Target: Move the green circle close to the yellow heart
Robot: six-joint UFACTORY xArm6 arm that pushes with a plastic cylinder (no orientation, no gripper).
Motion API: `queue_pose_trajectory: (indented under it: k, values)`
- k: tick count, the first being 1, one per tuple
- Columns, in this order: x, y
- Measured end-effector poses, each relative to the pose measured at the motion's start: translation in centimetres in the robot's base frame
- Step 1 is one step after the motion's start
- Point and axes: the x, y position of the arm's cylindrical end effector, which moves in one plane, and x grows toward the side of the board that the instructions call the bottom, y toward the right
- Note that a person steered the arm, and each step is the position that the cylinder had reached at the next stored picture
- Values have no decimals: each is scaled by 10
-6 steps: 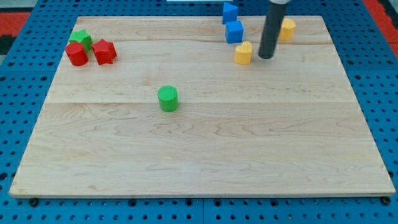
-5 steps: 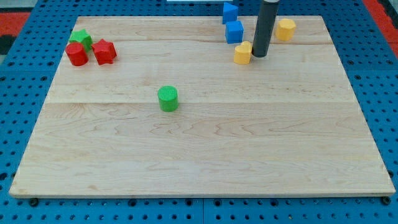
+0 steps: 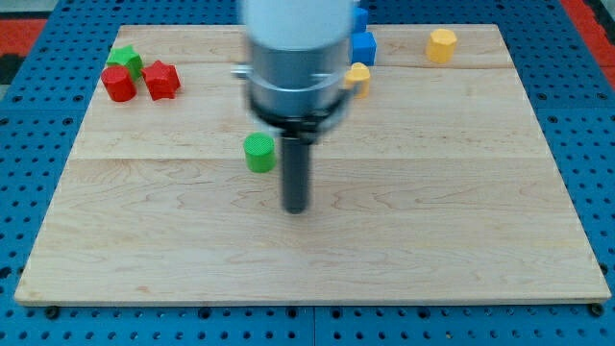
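My tip [image 3: 296, 209] is moving at five o'clock of the green circle [image 3: 258, 153], just apart; no hand. It needs swinging to eight o'clock, then pushing toward the yellow heart [image 3: 357, 78] at two o'clock.

Green circle [image 3: 258, 153] upright mid-board, yellow heart [image 3: 357, 77] well apart toward top
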Motion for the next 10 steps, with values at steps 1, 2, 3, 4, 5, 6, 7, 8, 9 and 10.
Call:
queue_pose_trajectory:
  k: [1, 2, 3, 4, 5, 6, 7, 8, 9, 10]
  values:
    - [-33, -20]
    - [-61, -21]
    - [-73, -56]
    - [-88, -45]
    - [-92, -20]
    - [-95, 7]
    - [-95, 42]
    - [-96, 85]
    - [-92, 90]
    - [-99, 50]
